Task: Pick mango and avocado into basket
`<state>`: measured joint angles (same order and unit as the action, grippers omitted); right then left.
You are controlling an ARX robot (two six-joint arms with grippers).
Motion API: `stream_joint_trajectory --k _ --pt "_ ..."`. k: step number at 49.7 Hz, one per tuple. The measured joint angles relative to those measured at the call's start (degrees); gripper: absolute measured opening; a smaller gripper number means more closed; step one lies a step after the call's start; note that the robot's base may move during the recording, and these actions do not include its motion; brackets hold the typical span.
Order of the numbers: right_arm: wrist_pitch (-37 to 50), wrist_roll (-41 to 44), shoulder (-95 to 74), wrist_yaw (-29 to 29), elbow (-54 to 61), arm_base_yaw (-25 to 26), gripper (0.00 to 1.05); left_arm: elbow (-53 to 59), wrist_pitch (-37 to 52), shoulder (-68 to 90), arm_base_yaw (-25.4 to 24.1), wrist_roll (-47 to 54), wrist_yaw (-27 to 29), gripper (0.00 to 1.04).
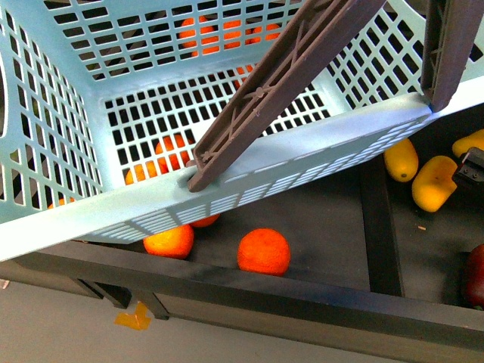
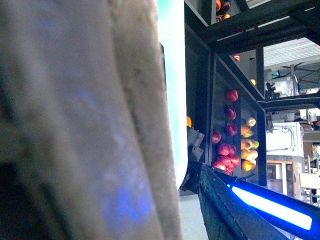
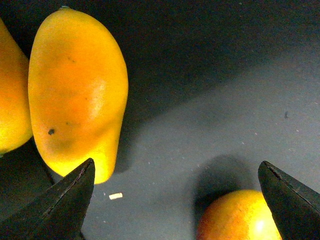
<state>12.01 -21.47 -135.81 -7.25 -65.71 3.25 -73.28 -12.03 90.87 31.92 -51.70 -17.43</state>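
We hold our right fingers (image 3: 55,205) spread wide beside a mango (image 3: 75,95).
The basket (image 1: 68,212) tilts nearby, oranges (image 1: 263,251) below it; our left fingers' state we cannot tell.

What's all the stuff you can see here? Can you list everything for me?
basket: one, light teal with brown handles, close up, tilted over the shelf
oranges: at least five, orange, on the shelf under and behind the basket
mangoes: three, yellow-orange, in the next compartment to the right
apple: one, dark red, right edge of the front view
shelf: one, black, with dividers
scrap: one, orange-yellow, on the floor below the shelf
right gripper: one, black, jaws open over the mangoes
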Motion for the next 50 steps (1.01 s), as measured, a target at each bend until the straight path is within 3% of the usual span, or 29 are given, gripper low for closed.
stream_joint_trajectory --k 23,50 --pt "-5.0 -0.3 -8.2 2.2 -15.0 -2.9 0.96 0.0 0.0 0.0 0.0 0.0 0.0 0.28" --pt "-9.3 -1.4 -16.2 2.1 -23.0 -4.0 0.96 0.0 0.0 0.0 0.0 0.0 0.0 0.28"
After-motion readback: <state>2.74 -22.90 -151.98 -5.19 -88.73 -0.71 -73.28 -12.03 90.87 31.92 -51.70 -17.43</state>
